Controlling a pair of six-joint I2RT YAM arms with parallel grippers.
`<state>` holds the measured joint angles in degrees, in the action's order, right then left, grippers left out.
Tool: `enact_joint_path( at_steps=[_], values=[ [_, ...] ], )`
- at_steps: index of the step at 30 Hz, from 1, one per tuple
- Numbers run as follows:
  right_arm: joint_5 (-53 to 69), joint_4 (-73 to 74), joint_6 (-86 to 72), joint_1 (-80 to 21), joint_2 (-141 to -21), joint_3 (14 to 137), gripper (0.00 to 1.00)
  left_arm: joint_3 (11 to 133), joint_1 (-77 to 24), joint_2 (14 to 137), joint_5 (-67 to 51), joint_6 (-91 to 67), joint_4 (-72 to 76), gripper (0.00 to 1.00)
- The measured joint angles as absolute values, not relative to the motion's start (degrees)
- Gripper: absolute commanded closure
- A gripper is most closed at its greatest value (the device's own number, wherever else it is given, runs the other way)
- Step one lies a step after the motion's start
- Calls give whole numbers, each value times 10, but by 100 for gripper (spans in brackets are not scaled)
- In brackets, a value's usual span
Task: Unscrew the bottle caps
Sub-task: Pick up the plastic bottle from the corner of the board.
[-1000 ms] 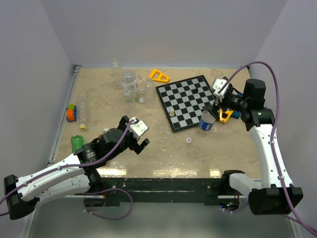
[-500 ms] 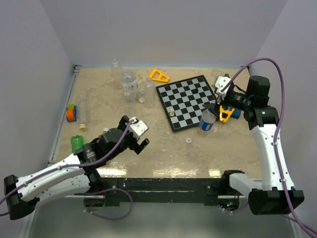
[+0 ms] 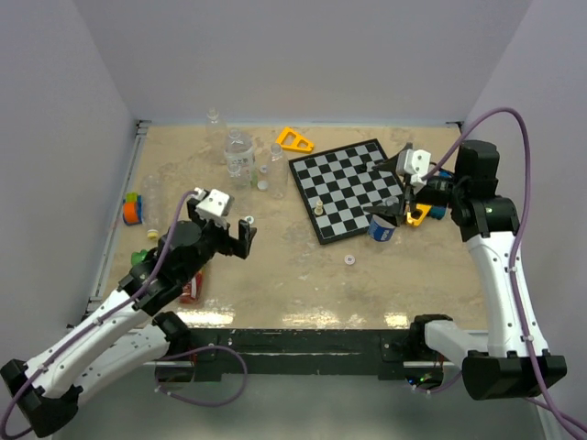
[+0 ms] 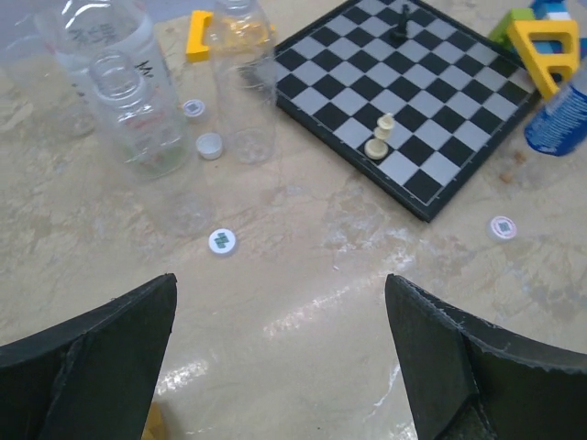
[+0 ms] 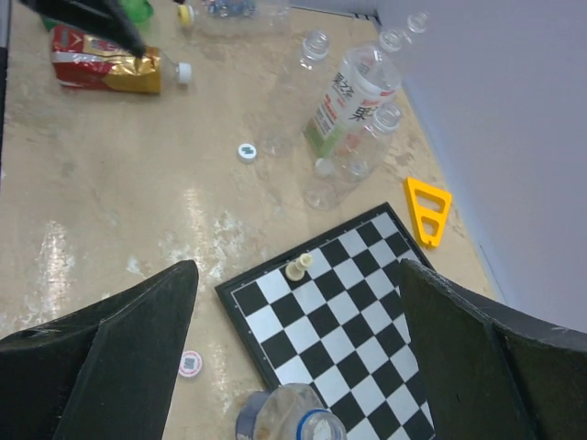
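Left arm [image 3: 170, 261] swung back, uncovering a red-labelled, perhaps amber, bottle [image 5: 101, 70].

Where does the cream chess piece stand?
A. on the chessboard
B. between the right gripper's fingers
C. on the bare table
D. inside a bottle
A: the chess piece stands on a square of the chessboard, near its edge, with nothing holding it.

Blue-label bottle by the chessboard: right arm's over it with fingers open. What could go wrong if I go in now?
1. The blue-label bottle stands free at the chessboard edge; an off-centre finger of the right gripper could tip it.
2. Toppling, it may hit the white chess piece nearby.
3. The left gripper is far off, open, so nothing steadies the bottle.
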<state>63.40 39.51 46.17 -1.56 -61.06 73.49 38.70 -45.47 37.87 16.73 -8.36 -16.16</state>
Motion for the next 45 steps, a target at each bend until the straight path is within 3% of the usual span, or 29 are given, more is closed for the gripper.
enact_joint_path(
  at_steps=[5, 10, 23, 33, 42, 45],
  values=[
    [657, 395, 474, -28, -606, 705, 6, 395, -301, 417, 95, -134, -176, 0],
    [676, 386, 489, -28, -603, 684, 6, 410, -207, 455, 78, -158, -221, 0],
    [705, 386, 535, -29, -599, 644, 5, 466, -191, 625, 179, -265, -355, 0],
    [716, 388, 541, -29, -576, 638, 5, 449, -189, 653, 268, -391, -429, 0],
    [717, 393, 548, -29, -576, 635, 5, 381, -142, 686, 239, -429, -408, 0],
    [717, 396, 553, -29, -576, 635, 5, 379, -133, 709, 211, -429, -394, 8]
  ],
)
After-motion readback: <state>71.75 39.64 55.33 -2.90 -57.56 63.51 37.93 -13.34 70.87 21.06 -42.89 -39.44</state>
